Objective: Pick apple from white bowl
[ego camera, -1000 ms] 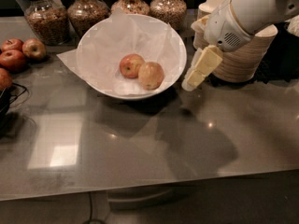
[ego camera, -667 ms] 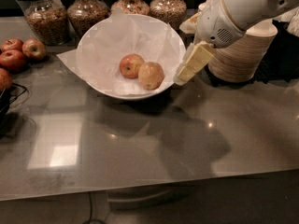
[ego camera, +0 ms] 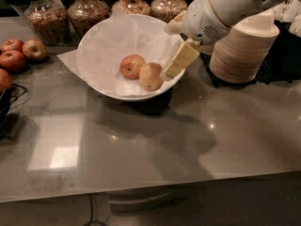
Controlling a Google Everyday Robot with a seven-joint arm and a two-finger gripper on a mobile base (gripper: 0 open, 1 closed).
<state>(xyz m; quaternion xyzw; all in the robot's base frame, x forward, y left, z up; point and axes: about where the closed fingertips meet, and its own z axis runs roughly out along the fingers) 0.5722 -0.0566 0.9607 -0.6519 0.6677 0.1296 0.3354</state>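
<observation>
From where I stand, the bowl (ego camera: 133, 97) sits toward the back of the grey counter (ego camera: 164, 145), wide and white, lined with crinkled paper (ego camera: 106, 46) that spills over its left rim. Two apples lie in its bottom, touching each other: the left apple (ego camera: 132, 66), reddish, and the right apple (ego camera: 151, 76), paler and more yellow, closer to the right wall. The gripper (ego camera: 176, 62) hangs over the bowl's right rim, its yellowish end slanting down and to the left into the bowl, just beside the right apple; I can't make out whether it touches the fruit, and I cannot tell whether the gripper is spread or pressed together. It holds nothing that I can see. The white arm (ego camera: 225, 8) behind it reaches in from the upper right. To the right of the bowl, partly behind the arm, stands a stack of paper bowls (ego camera: 247, 51), beige, on a dark mat. Along the back edge there are four glass jars (ego camera: 47, 20) filled with brown stuff, two left of the bowl and two behind it. At the far left several loose apples (ego camera: 19, 53) rest on the counter, well apart from the bowl, and below them a dark wire basket (ego camera: 9, 102) shows at the edge. The counter gleams with light from overhead.
</observation>
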